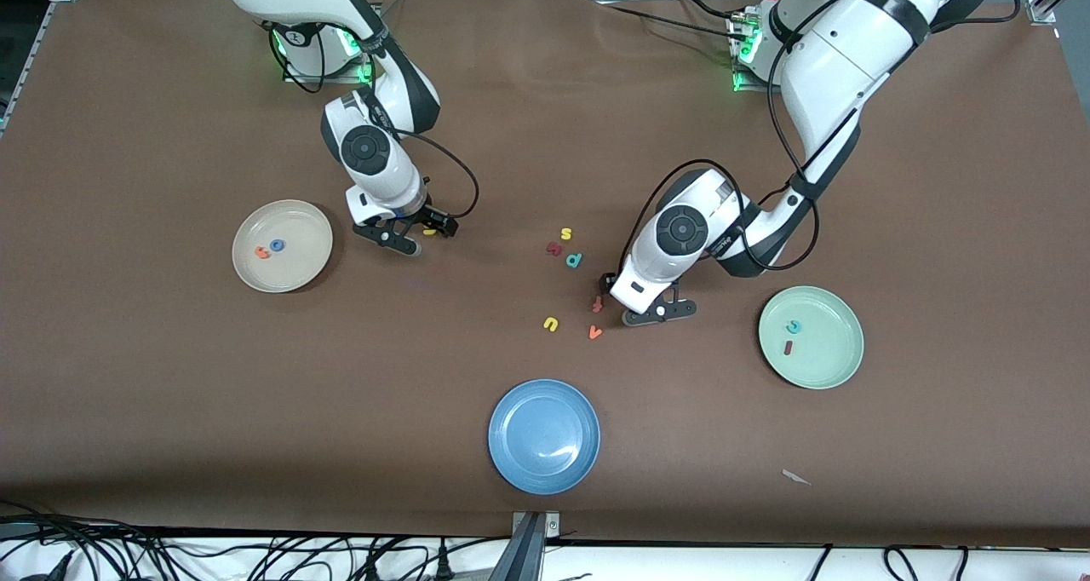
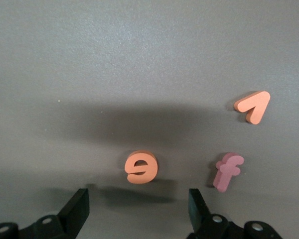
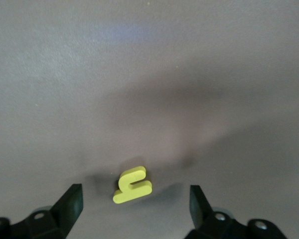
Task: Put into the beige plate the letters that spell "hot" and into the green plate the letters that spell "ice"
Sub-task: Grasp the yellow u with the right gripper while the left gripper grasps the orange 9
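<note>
The beige plate (image 1: 298,266) toward the right arm's end holds the orange t (image 1: 262,252) and the blue o (image 1: 278,244). Beside that plate, my right gripper (image 1: 426,227) (image 3: 135,203) hangs low and open over the yellow h (image 1: 430,232) (image 3: 132,185), which lies flat on the table just ahead of its fingertips. The green plate (image 1: 830,359) holds the teal c (image 1: 794,326) and the dark red i (image 1: 789,348). My left gripper (image 1: 609,296) (image 2: 138,211) is open, low over the orange e (image 2: 142,167), which its hand hides in the front view.
A reddish f (image 1: 598,305) (image 2: 228,172) and an orange v (image 1: 595,332) (image 2: 252,106) lie close to the e. A yellow u (image 1: 551,324), a teal p (image 1: 574,260), a yellow s (image 1: 565,234) and a red letter (image 1: 553,248) lie mid-table. A blue plate (image 1: 543,470) stands nearer the camera.
</note>
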You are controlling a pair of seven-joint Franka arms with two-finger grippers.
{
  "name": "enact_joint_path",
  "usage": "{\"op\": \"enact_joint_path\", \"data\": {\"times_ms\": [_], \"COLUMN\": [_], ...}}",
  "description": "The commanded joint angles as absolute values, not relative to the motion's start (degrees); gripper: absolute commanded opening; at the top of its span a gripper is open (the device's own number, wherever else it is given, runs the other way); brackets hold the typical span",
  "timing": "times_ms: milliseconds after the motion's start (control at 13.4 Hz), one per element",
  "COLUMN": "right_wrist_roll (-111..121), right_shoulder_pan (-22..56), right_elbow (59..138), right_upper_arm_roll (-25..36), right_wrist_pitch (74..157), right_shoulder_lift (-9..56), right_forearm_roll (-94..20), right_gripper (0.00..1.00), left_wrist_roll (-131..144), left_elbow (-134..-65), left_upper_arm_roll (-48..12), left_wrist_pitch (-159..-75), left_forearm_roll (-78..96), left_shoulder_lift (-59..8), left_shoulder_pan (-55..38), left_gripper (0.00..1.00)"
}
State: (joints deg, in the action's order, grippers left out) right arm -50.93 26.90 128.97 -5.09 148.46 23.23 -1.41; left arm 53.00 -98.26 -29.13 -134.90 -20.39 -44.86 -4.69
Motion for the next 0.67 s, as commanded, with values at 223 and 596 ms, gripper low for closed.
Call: {"op": "enact_joint_path", "data": {"times_ms": [223,596], "right_wrist_roll": [-48.52,-48.6], "right_shoulder_pan": [26.89,26.89], "right_elbow": [129.55,129.46], "right_upper_arm_roll": [-4.83,-4.83], "right_wrist_pitch": [149.59,149.59], "right_shoulder_lift": [23.9,23.99], "right_forearm_roll": [4.75,4.75], "right_gripper": [0.74,0.66], "left_wrist_roll": [53.35,53.26], "left_elbow": [-95.81,-93.87], "left_upper_arm_roll": [-28.74,-25.66], "left_wrist_pitch": [-134.82,-134.82], "left_forearm_roll": [-22.41,-22.41], "left_shoulder_lift": [-46.23,-47.1], "left_shoulder_pan": [-5.27,-7.65], "left_gripper": [0.74,0.66]}}
